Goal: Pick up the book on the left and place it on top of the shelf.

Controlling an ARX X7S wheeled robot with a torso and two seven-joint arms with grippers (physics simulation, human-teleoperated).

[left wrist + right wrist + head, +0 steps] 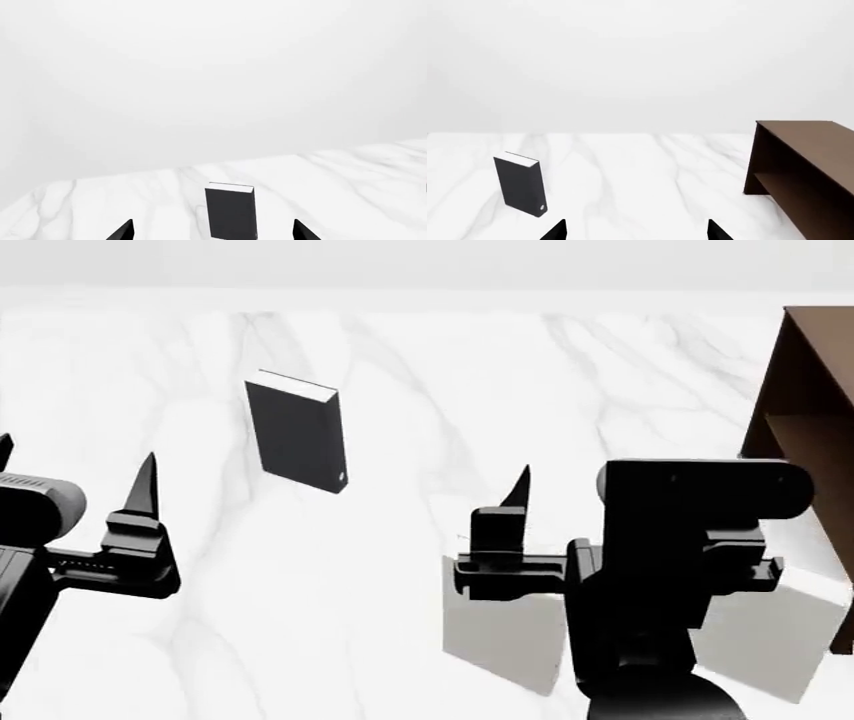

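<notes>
The black book [296,440] stands upright on the white marble table [400,370], left of centre, with its white page edge on top and a light dot near its near right corner. It also shows in the left wrist view [231,212] and the right wrist view [520,184]. The dark brown shelf [807,390] stands at the far right and shows in the right wrist view [804,165]. My left gripper [74,468] is open and empty, short of the book; in the left wrist view [213,232] the book stands ahead between its fingertips. My right gripper [635,231] is open and empty.
Two light grey books [501,640] [767,640] lie near the front right, partly hidden under my right arm and its wrist camera [701,490]. The right gripper's left finger [514,505] shows above them. The table's far edge meets a plain white wall.
</notes>
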